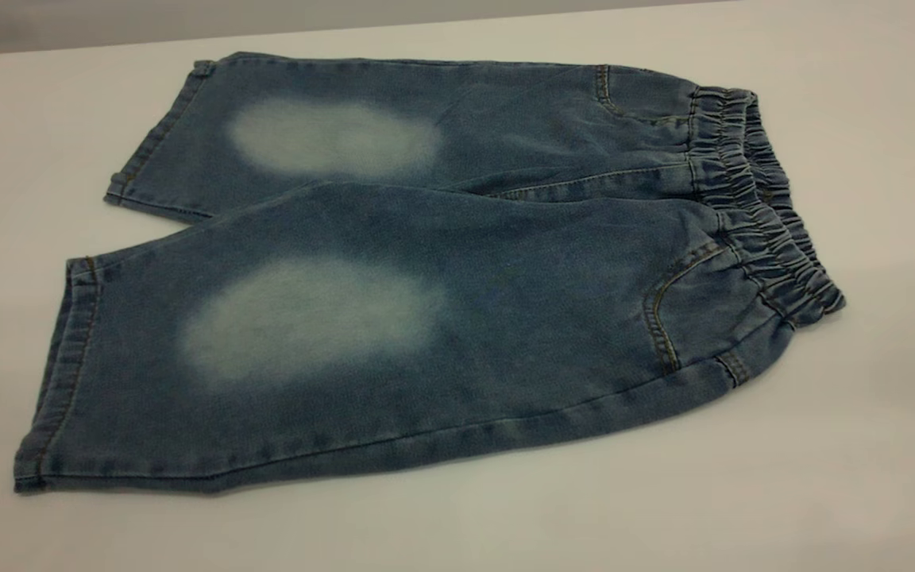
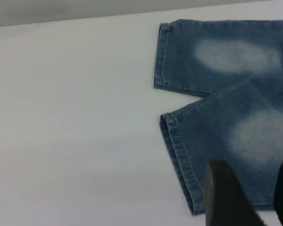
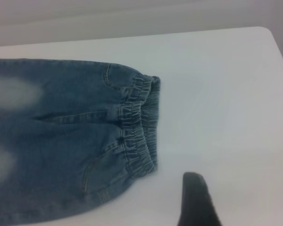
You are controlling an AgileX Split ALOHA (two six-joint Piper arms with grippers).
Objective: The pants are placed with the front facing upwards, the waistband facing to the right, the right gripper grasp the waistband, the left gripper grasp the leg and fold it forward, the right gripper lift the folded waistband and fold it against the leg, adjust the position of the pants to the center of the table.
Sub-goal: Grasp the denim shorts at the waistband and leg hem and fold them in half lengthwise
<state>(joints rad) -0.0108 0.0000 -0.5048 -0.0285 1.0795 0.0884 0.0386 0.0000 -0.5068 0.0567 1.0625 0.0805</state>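
The pants lie flat and front up on the table, with both legs pointing left and a pale oval patch on each. The ruched waistband forms their right end. Neither gripper shows in the exterior view. In the left wrist view my left gripper hovers open over the near leg's hem corner, with nothing between its fingers. In the right wrist view a dark part of my right gripper stands over bare table, apart from the waistband and beyond its near end.
Bare white tabletop surrounds the pants on all sides. The table's far edge runs close behind the far leg. A rounded table corner lies beyond the waistband. No other objects show.
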